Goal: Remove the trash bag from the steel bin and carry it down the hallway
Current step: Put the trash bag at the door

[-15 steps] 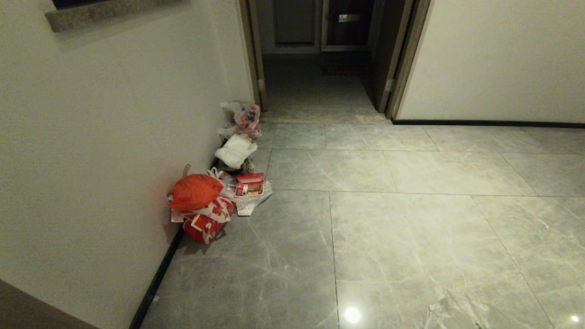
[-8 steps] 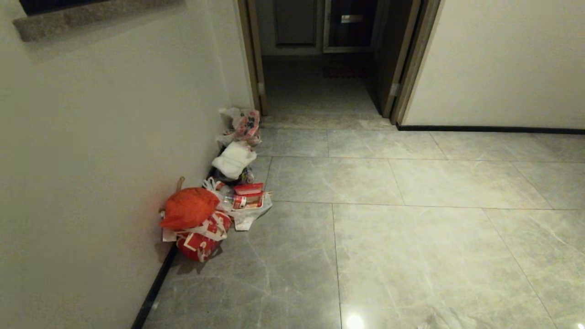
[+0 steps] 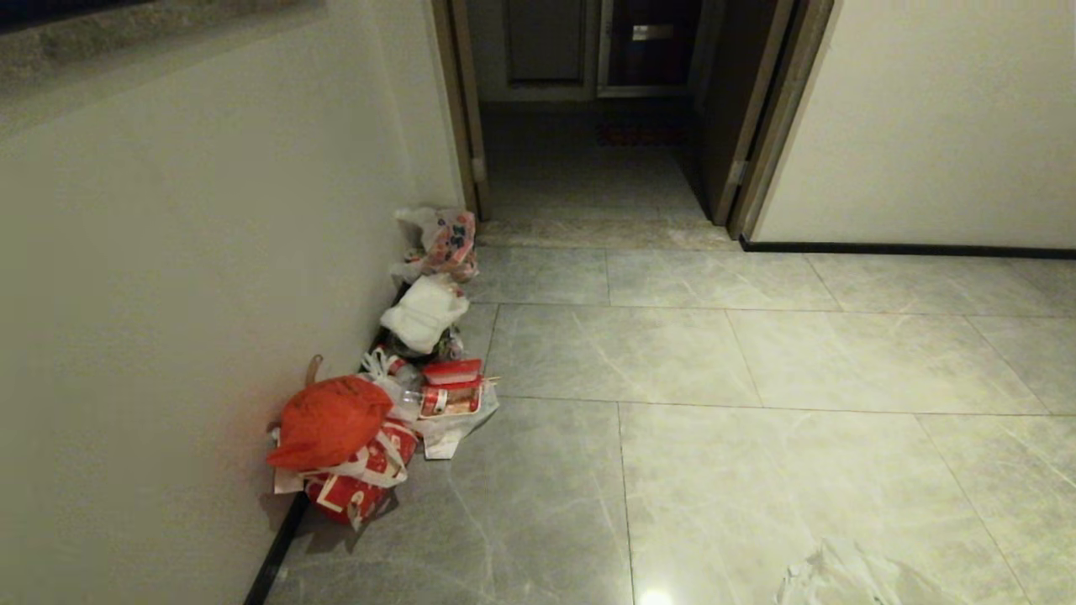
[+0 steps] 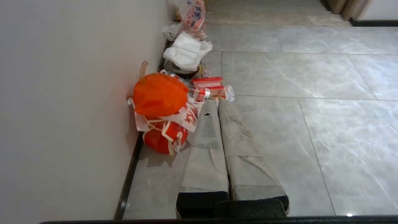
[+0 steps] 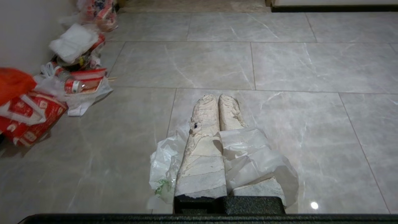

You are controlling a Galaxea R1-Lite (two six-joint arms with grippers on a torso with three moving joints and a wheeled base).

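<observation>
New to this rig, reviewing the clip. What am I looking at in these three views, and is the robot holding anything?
It is a wheeled robot with two arms, each ending in a two-finger gripper.

The head view looks down the hallway: grey marbled tiles, cream walls, an open dark doorway ahead. Neither arm shows there.

The other two views sit on the wrists, looking along the fingers.

The left gripper is shut and empty. Past it, a rubbish pile lines the wall: a red bag, printed bags and a white packet.

The right gripper is shut on the trash bag, thin whitish plastic draped over its fingers and hanging below.

The steel bin is not in view.
</observation>
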